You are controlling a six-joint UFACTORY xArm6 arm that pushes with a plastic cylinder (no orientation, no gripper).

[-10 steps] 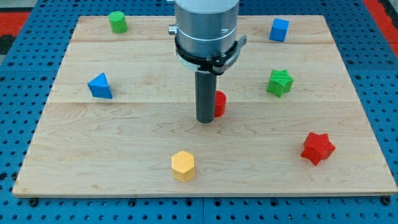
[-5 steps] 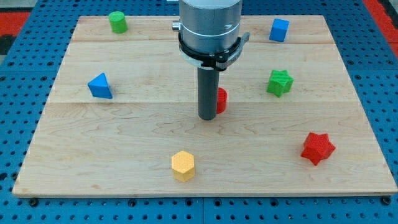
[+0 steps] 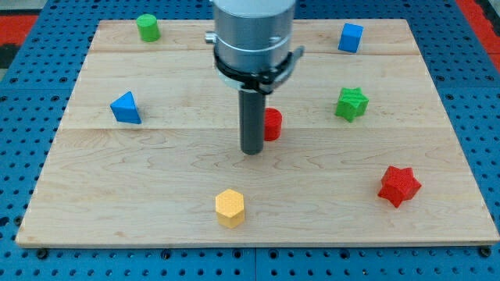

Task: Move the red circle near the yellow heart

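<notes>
Rod end, my tip [image 3: 251, 151], rests on the wooden board [image 3: 156, 195] at 8 o'clock of the red circle [image 3: 272, 124], just beside it, holding nothing. At 7 o'clock of the tip, well apart, sits the yellow block [image 3: 230, 208], hexagonal-looking.

A broad, light-grey metal cylinder [image 3: 252, 31] is seen entering from the view's top. It is ringed at its base by a black clamp band [image 3: 254, 74] with small side lugs. Below it, a straight dark rod ends in my tip [image 3: 251, 151].
</notes>
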